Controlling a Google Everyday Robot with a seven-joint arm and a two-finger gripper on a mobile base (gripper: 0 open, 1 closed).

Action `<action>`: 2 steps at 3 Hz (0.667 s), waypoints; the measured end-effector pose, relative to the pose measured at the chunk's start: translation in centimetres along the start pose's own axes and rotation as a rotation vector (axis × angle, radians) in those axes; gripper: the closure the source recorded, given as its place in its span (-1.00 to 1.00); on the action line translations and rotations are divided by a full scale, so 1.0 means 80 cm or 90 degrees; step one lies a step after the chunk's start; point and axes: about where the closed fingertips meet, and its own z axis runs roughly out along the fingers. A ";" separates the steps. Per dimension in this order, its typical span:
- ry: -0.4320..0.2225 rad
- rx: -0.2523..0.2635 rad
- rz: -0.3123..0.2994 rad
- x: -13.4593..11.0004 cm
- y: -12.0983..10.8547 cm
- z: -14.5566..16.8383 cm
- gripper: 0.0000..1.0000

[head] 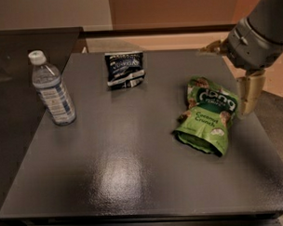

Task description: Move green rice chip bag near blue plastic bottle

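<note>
table (pixel 134 180): dark, faintly glossy
bottle (pixel 52 92): clear plastic
green bag (pixel 207 116): crinkly, shiny
gripper (pixel 248 109): matt beige, just right of green bag
</note>
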 end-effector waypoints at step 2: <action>-0.014 -0.072 -0.208 -0.011 0.015 0.029 -1.00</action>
